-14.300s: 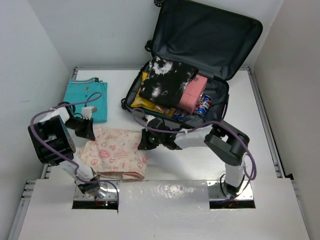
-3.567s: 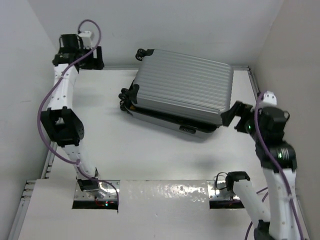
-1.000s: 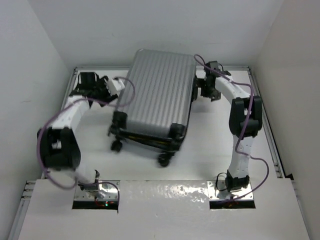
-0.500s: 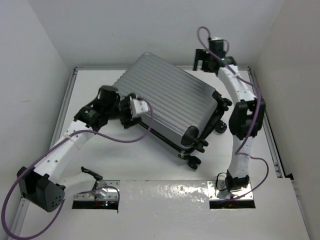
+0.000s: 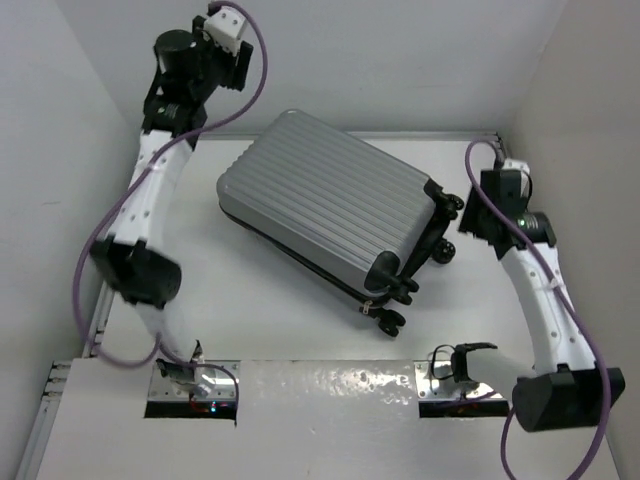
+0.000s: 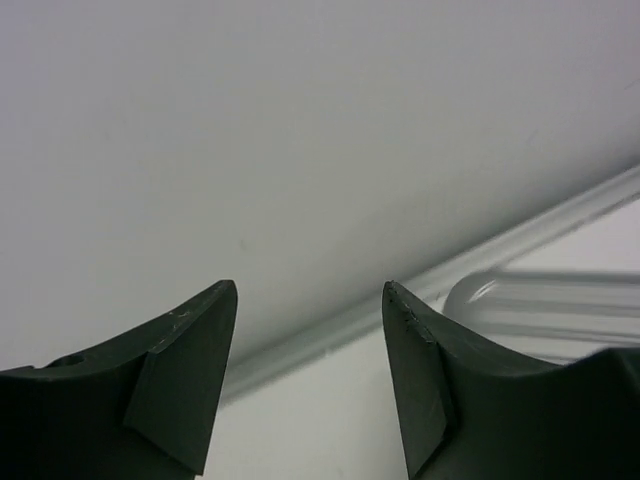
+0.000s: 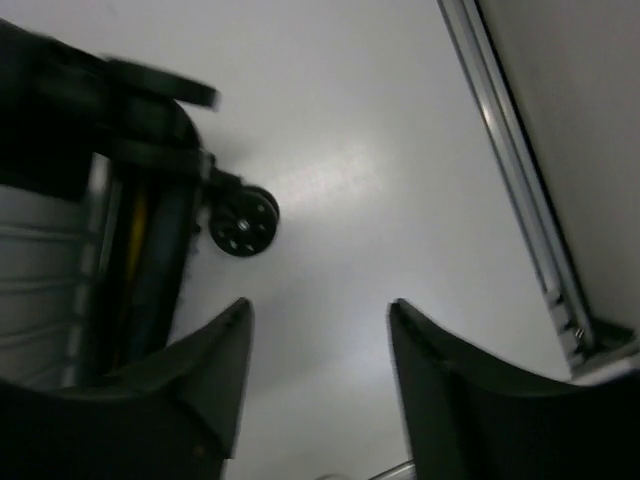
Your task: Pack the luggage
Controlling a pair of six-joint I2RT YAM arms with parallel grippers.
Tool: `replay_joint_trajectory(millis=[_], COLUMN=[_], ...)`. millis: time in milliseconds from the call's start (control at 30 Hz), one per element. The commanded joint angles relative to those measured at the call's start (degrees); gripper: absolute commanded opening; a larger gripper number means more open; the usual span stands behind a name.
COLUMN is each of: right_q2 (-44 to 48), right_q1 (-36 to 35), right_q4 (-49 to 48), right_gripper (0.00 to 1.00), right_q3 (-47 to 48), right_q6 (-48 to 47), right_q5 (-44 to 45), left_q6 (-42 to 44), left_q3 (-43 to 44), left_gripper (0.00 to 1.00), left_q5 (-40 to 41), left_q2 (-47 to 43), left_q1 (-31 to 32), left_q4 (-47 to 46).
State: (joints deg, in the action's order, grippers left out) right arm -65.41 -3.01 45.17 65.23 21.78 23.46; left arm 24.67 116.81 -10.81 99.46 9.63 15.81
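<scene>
The luggage, a silver-grey ribbed hard-shell suitcase, lies closed and slanted across the middle of the table, its black wheels toward the right and front. My left gripper is raised high by the back-left wall, well away from the case. It is open and empty, and a rounded corner of the luggage shows at its right. My right gripper hangs just right of the wheels, open with nothing between its fingers. One wheel and the luggage's edge lie to its left.
A metal rail borders the table on the right and another rail runs along the back under the white wall. White walls close in the table on three sides. The arm bases sit at the near edge.
My left arm has left the suitcase's left side and swung up to the back-left wall. My right arm has come from the back corner down beside the wheels, its jaws narrower. The suitcase barely shifted.
</scene>
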Motion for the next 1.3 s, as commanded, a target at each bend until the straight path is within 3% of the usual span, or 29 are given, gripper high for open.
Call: replay_joint_trajectory(millis=[0,33,67,167,200,267,433,533,567,667,767,900,1000,1100,1167,1233,1267], right_q2=[1.68,1.86,1.51,-1.37,-2.87,-10.04,-27.47,-36.61,-38.64,-46.11,-50.08,-49.82,-48.85,-47.54,-44.66,-40.79,-35.81], right_q1=[0.46,0.54,0.54,0.54,0.54,0.54,-2.25,-8.13,-9.64,-12.20,-12.55,-12.55,-12.03,-7.12,1.19,7.02,11.31], right_q4=[6.06,6.33,6.16,-2.15,-10.63,-17.10,-27.24,-28.64,-28.82,-29.78,-30.84,-32.95,-28.05,-16.19,-10.75,-9.40,-9.83], right_gripper=[0.51,0.35,0.30,0.26,0.26,0.21,0.17,0.17,0.17,0.18,0.18,0.16,0.21,0.46,0.64,0.72,0.79], right_q3=[-10.70,-12.91,-14.76,-22.41,-24.95,-23.76,-5.94,7.95,11.20,22.81,29.24,27.06,27.92,31.53,29.88,26.02,20.78], right_q6=[6.51,7.65,9.32,11.70,11.71,10.40,6.19,3.10,1.79,4.66,8.18,11.35,6.82,2.58,3.96,6.34,6.78], right_q5=[3.87,3.44,0.73,-6.55,-13.64,-20.62,-26.61,-29.25,-30.22,-35.93,-36.91,-36.03,-33.59,-27.77,-28.29,-26.99,-25.76], left_q6=[-2.96,-2.78,-3.13,-5.67,-6.12,-5.60,4.56,11.95,13.90,19.19,13.06,6.21,0.68,-3.31,-0.78,5.28,7.57], left_q3=[4.38,5.34,6.48,6.24,5.28,-0.58,-22.38,-32.51,-35.66,-42.44,-45.62,-41.68,-29.33,-17.99,-11.99,1.00,5.75], left_gripper=[0.57,0.57,0.57,0.56,0.55,0.54,0.55,0.55,0.55,0.57,0.58,0.58,0.63,0.74,0.77,0.77,0.76], left_q5=[8.69,9.83,10.36,5.22,3.27,-2.69,-19.21,-29.42,-32.58,-34.81,-28.76,-22.43,-13.64,-3.98,-9.19,-17.01,-16.36], left_q2=[13.02,16.69,18.21,22.70,23.32,22.80,10.01,3.49,2.24,-3.64,-7.35,-5.87,-3.76,-2.44,-1.29,3.35,5.46], left_q1=[-2.51,-2.60,-2.94,-4.35,-4.70,-5.41,-5.50,-5.50,-5.50,-5.50,-6.02,-8.92,-12.41,-14.11,-13.59,-9.04,-5.71], left_q4=[10.73,10.29,8.98,8.54,8.53,6.79,1.33,6.14,11.55,17.93,13.65,7.23,2.50,-7.24,-9.22,-1.97,2.42])
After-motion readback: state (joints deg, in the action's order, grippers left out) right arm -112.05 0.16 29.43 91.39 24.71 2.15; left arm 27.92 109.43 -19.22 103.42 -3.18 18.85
